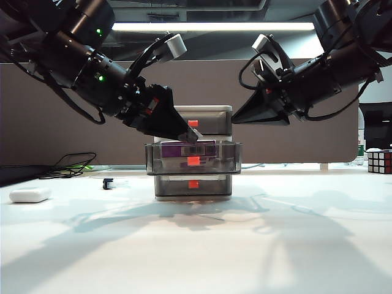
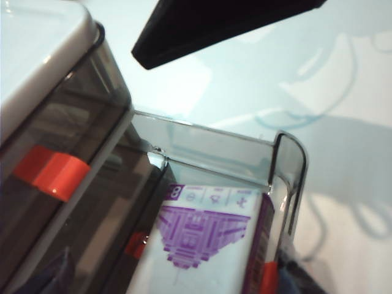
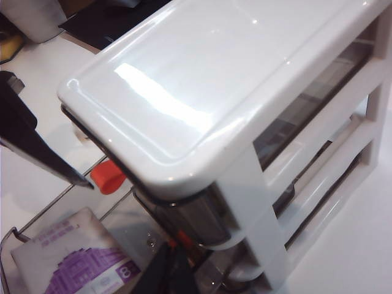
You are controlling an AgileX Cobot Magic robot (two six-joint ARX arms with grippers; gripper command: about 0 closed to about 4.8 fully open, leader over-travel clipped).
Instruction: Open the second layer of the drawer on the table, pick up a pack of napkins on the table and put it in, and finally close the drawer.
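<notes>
One pack of napkins (image 2: pixel 202 245) inside one drawer (image 1: pixel 193 157).

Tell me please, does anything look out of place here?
Only the middle drawer stands pulled out, with the napkin pack lying flat inside. That fits the task. The left gripper hovers above it; the right gripper waits beside the unit.

Left pincer (image 1: pixel 191 136) apparently open, tilted downward; right pincer (image 1: pixel 236 119) hovers, state unclear.

Bright ceiling strip light (image 1: pixel 211 26) behind, arms backlit dark, soft shadows on table (image 1: pixel 196 245), glare on drawer (image 3: pixel 184 92) top, wrist views slightly blurred
</notes>
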